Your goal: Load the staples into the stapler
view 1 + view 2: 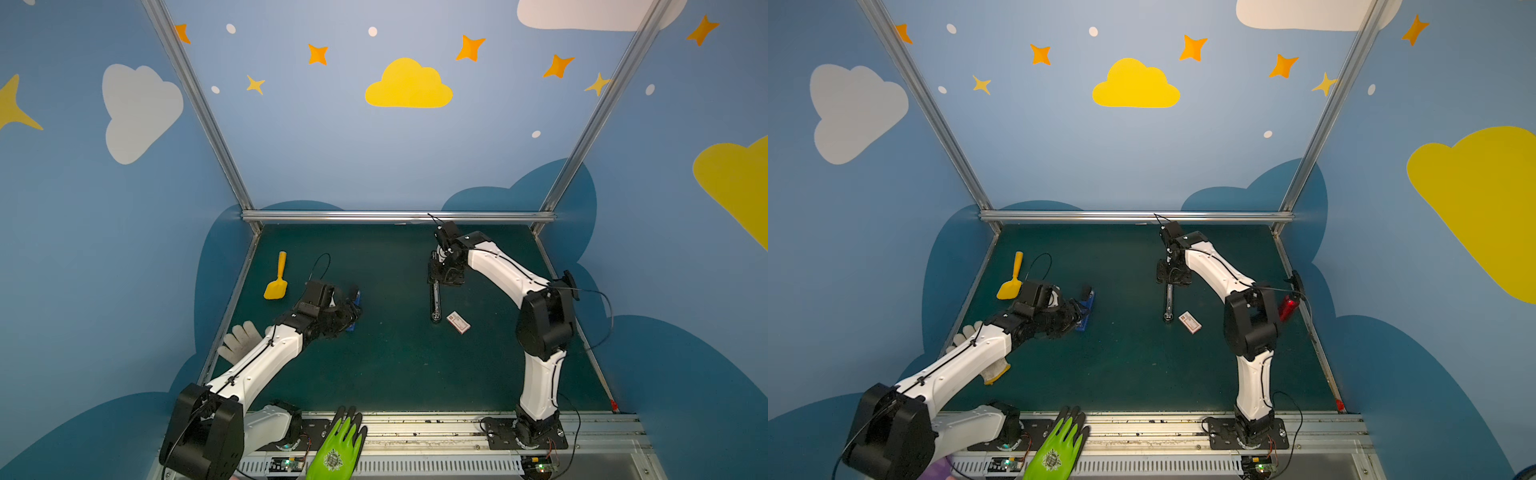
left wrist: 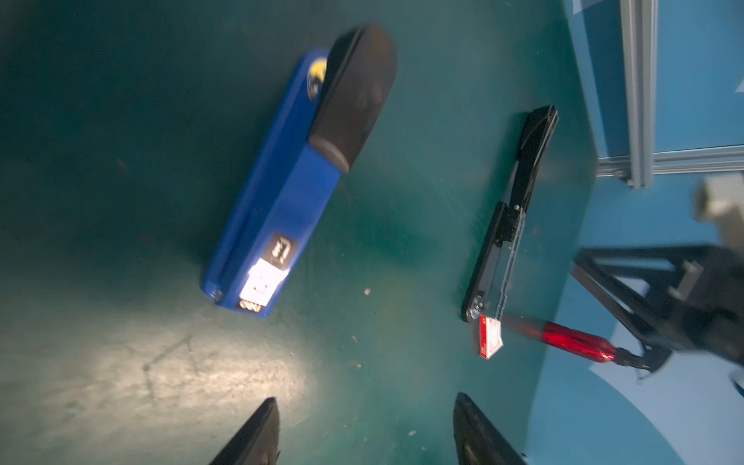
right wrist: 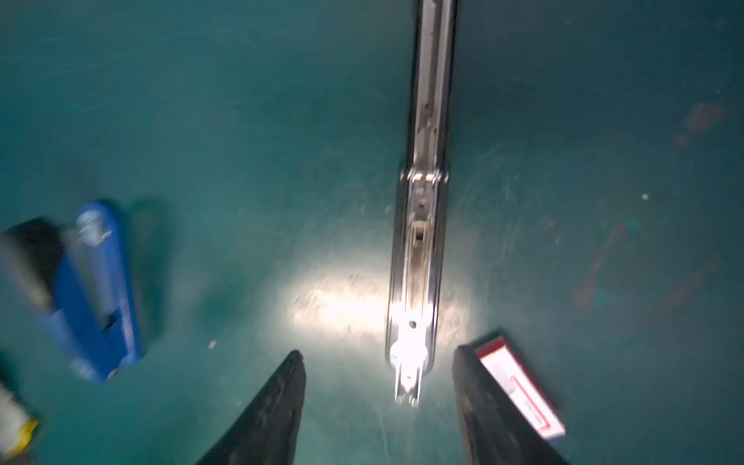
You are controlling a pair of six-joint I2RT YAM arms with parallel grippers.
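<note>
Top views first: in both top views the dark green mat (image 1: 395, 374) fills the floor, with the two arms bent over it. The left claw (image 2: 366, 402) hangs with its fingers well apart and nothing between them. Just ahead of it and below lies the blue stapler (image 2: 282, 193), shut, with a black cap on one end. The right claw (image 3: 377, 354) is likewise spread wide and grips nothing. The black stapler (image 3: 426, 161) lies folded out flat beneath it, silvery channel up. The channel's tip stands clear of the mat between the fingers, touched by neither. The staples' box (image 3: 519, 386), white with a red border, sits just outside one finger of that claw, near the same stapler end, closed as far as I can tell. No loose strip shows anywhere.

My reading is that the black stapler is opened and ready, and the step in hand is fetching the staples. The next move probably calls for the right claw to shift sideways over the box and close gently across its narrow sides, since thin card would crush. Sliding the tray out likely needs the left claw too, which is well apart from the box.

The blue stapler carries a white label, a black sticker and a round yellow emblem, all too blurred to read. Print inside the box's red frame is too small to make out.
</note>
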